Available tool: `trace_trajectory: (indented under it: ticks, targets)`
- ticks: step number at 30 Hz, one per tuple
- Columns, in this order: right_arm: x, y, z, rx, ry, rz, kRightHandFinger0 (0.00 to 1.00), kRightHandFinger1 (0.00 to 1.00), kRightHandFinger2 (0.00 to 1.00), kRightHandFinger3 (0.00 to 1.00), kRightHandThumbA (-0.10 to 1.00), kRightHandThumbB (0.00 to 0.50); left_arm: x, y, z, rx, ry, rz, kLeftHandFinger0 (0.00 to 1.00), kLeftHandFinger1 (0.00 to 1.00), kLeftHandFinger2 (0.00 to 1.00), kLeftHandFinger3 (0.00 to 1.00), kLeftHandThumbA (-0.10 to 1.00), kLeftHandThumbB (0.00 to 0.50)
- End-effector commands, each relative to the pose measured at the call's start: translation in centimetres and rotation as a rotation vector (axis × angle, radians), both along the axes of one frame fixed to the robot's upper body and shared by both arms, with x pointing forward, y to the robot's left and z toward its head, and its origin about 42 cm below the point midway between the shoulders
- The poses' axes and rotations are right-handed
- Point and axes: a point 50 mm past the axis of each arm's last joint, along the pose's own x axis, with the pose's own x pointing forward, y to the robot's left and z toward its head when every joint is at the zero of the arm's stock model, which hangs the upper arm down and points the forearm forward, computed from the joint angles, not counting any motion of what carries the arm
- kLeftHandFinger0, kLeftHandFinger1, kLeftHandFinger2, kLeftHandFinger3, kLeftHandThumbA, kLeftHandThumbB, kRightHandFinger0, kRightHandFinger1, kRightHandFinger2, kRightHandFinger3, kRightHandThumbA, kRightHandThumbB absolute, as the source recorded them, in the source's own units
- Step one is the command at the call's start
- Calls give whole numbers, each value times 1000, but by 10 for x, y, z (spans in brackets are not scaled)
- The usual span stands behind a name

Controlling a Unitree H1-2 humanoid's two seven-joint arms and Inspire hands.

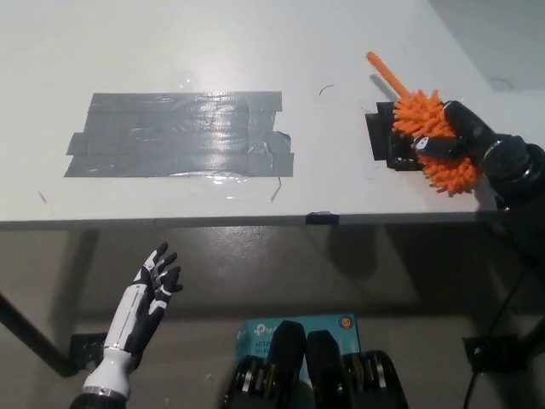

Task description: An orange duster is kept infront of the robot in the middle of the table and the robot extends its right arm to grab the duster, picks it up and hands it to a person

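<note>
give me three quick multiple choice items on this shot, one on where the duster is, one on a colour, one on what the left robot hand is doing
1. Where is the duster?
A. on the grey tape patch
B. at the table's right side, in the right robot hand
C. on the floor under the table

2. What colour is the large tape patch on the table?
A. grey
B. orange
C. blue

3. What state is the left robot hand in?
A. shut on the duster
B. pressed flat on the table
C. open, holding nothing, below the table edge

Answers:
1 B, the black right robot hand is wrapped around the orange head near the right edge.
2 A, the patch is made of shiny grey strips.
3 C, its fingers are spread apart with nothing in them, in front of the table's near edge.
</note>
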Motion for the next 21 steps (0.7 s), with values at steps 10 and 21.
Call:
trace_trajectory:
  ticks: [10, 21]
  targets:
    - [-4, 27, 61, 861, 36, 99, 0, 508, 841, 1000, -100, 186, 5, 5, 11, 8, -49, -12, 820, 895, 935, 1000, 859, 63]
    - [-4, 57, 62, 1173, 72, 131, 0, 410, 800, 989, -100, 130, 5, 4, 11, 0, -48, -10, 831, 890, 905, 1000, 841, 53]
